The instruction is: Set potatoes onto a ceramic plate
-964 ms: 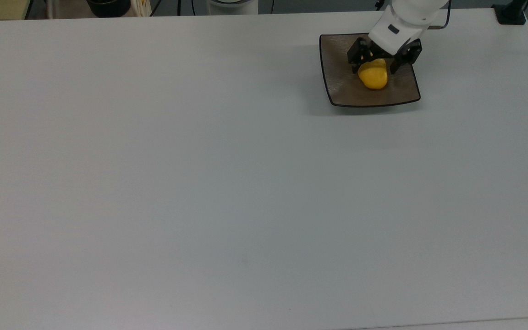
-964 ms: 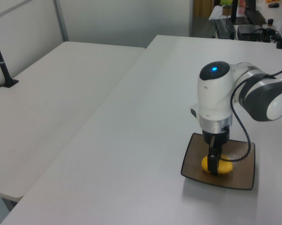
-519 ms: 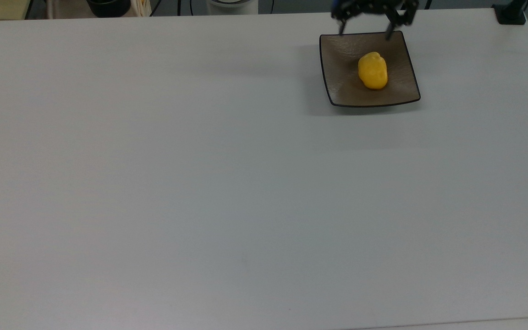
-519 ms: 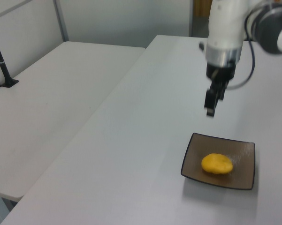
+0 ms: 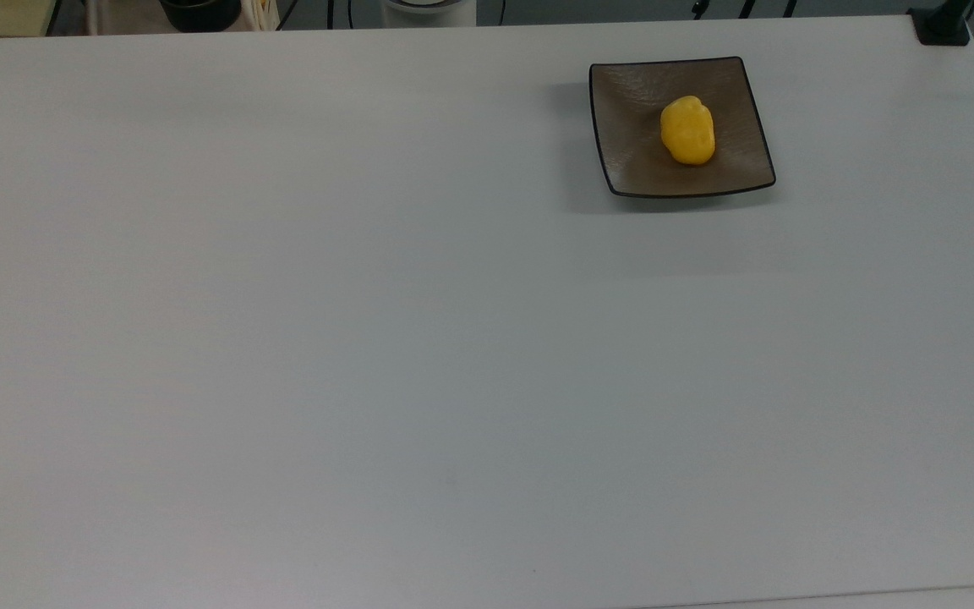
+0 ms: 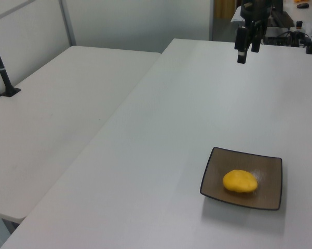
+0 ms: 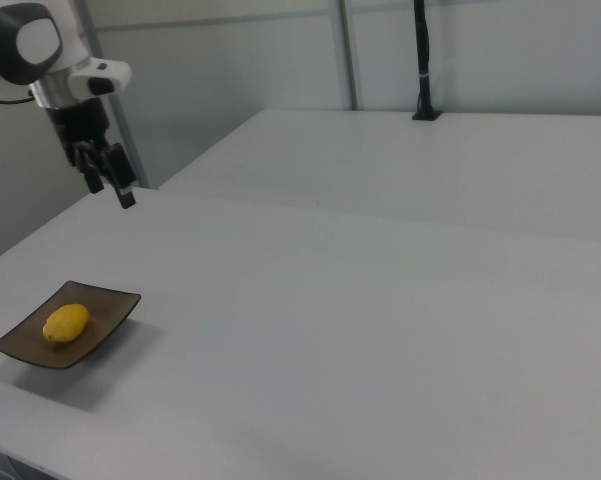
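Observation:
The yellow potato [image 5: 687, 129] lies on the square brown-grey ceramic plate [image 5: 631, 156], near the plate's middle, at the top view's upper right. In the left view the potato [image 6: 240, 181] rests on the plate [image 6: 267, 168] at the lower right. My gripper [image 6: 248, 52] hangs high above the table, far behind the plate, open and holding nothing. In the right view the gripper [image 7: 111, 190] is raised above and behind the plate [image 7: 107, 304] with the potato [image 7: 66, 322], its two fingers spread apart.
The white table [image 5: 369, 338] stretches wide to the top view's left and bottom. A black clamp [image 5: 943, 24] sits at its upper right corner. A second white table [image 6: 57, 114] adjoins at the left view's left, with a black post [image 6: 1, 65] on it.
One second ago my gripper stood around the potato on the plate. It has let go and risen up and back, away from the plate. The potato stays where it lay.

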`<state>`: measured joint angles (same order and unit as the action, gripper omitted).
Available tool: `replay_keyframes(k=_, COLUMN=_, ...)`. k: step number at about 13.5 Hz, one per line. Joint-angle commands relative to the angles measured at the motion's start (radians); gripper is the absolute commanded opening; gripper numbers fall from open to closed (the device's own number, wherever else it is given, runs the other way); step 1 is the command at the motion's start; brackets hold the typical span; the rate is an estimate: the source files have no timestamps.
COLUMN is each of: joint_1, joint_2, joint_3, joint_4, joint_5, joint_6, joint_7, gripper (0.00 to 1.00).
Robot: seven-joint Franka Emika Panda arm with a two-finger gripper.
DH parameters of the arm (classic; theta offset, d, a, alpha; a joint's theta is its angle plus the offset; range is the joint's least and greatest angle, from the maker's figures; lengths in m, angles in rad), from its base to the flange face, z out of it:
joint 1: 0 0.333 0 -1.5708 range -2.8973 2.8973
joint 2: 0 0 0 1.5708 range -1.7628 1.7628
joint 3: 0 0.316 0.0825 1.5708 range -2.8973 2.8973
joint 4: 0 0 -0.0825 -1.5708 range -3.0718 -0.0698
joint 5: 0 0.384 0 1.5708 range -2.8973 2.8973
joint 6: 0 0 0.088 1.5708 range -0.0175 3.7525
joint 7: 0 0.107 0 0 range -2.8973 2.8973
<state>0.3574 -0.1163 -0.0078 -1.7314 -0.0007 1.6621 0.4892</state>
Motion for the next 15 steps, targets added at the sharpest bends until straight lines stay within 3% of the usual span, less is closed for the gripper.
replay_keyframes(k=1, joint_1=-0.076, joint_2=0.010, joint_3=0.006, joint_4=-0.010, joint_5=0.024, joint_6=-0.004, joint_7=-0.199, gripper=1.00)
replay_keyframes(k=4, joint_1=-0.142, joint_2=0.009, joint_3=0.012, joint_4=-0.008, joint_5=0.027, joint_6=0.013, joint_7=-0.426, gripper=1.00)
replay_keyframes(k=8, joint_1=-0.182, joint_2=0.035, joint_3=0.009, joint_4=-0.013, joint_5=0.036, joint_6=0.129, joint_7=-0.567, gripper=1.00)
replay_keyframes(k=15, joint_1=-0.187, joint_2=0.033, joint_3=0.011, joint_4=-0.013, joint_5=0.042, joint_6=0.125, joint_7=-0.561, gripper=1.00)
